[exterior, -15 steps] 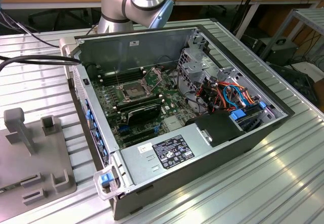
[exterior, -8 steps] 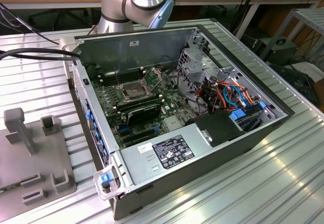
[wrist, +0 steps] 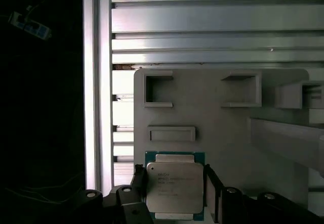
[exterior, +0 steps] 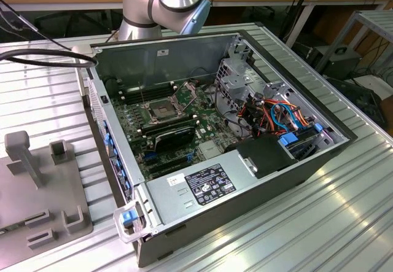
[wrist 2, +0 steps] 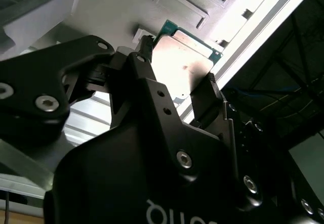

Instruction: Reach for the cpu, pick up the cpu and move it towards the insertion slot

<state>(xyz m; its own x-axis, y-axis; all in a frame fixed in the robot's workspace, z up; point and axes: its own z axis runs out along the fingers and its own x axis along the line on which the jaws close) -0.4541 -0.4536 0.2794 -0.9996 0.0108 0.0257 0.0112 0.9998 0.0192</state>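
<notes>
The cpu (wrist: 174, 186) is a square chip with a silvery lid on a green board, lying at the edge of a grey fixture plate (wrist: 212, 128). In both wrist views my gripper (wrist: 174, 177) straddles it, with one black finger (wrist: 138, 176) against one side and the other finger (wrist: 211, 181) against the opposite side. In the second wrist view the cpu (wrist 2: 185, 57) sits between the fingertips of the gripper (wrist 2: 178, 62), which looks shut on it. Whether the chip is off the plate I cannot tell. The insertion slot (exterior: 161, 108) lies inside the open computer case (exterior: 319, 161).
The grey arm (exterior: 166, 2) rises behind the case. A black expansion card (exterior: 175, 136) and memory slots (exterior: 144, 91) flank the socket. Cables (exterior: 279, 115) fill the exterior view's right of the case. A grey fixture plate (exterior: 37, 192) lies at the exterior view's left on the ribbed aluminium table (exterior: 319, 223).
</notes>
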